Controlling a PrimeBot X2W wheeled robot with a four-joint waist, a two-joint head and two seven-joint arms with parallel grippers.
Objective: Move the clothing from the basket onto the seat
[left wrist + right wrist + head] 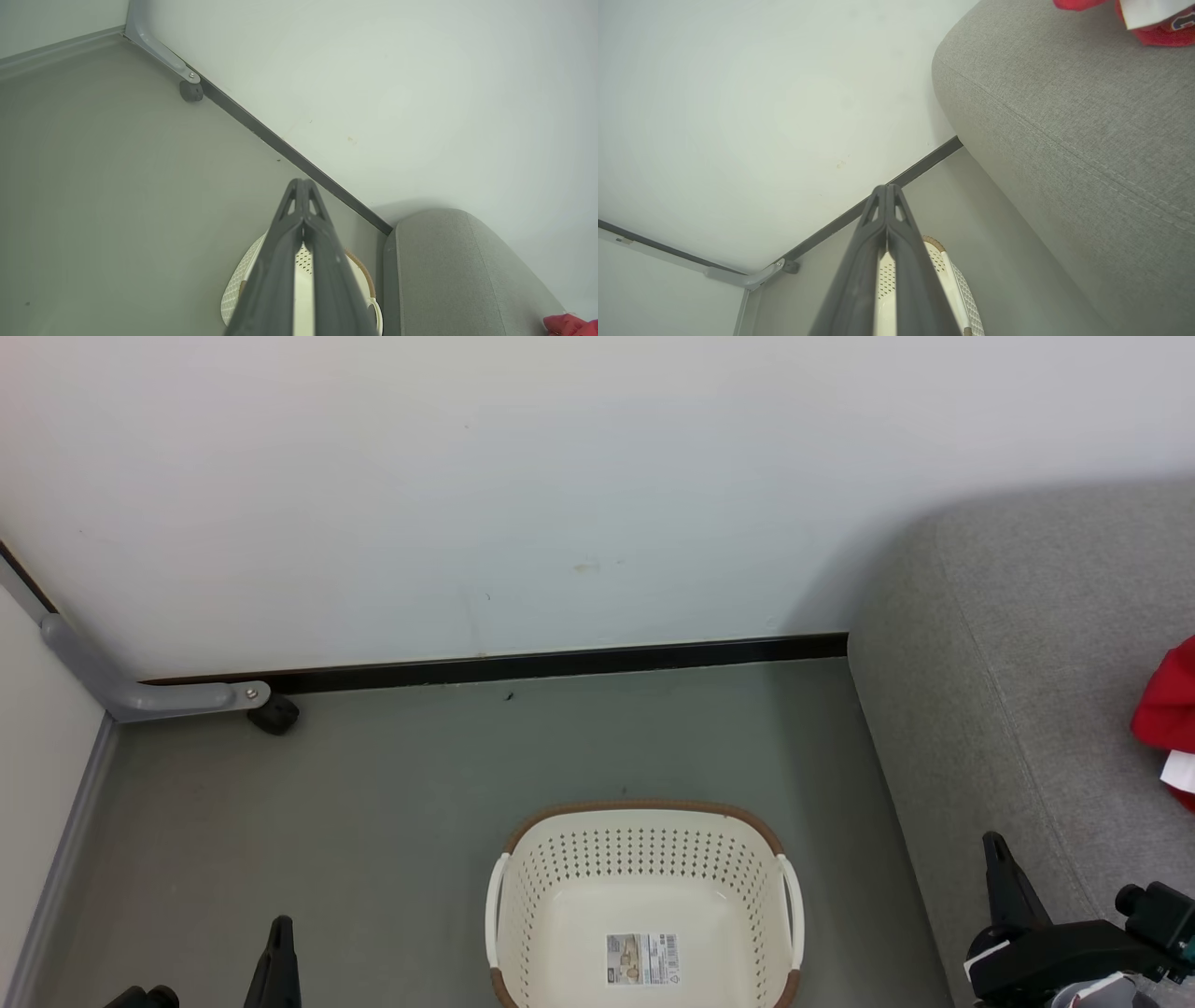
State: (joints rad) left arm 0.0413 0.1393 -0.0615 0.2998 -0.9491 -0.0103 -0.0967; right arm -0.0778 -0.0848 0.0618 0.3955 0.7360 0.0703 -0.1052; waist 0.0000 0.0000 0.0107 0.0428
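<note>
Claws: the left claw (pixel 302 183) and the right claw (pixel 886 187) each have their two fingers pressed together, with nothing between them.
Arm pose: in the head view both claws are low and point up. The left one is over the floor (pixel 373 803), left of the basket (pixel 644 807). The right one is at the front edge of the seat (pixel 1018 644).
Basket: it stands on the floor just beside the seat. Its bare cream bottom carries a label sticker (pixel 641 959).
Clothing: the red clothing (pixel 1167 709), with a white piece, lies on the seat.
Cut off: the picture edges cut the clothing and the basket's near end. The markings on the clothing are hard to read.
</note>
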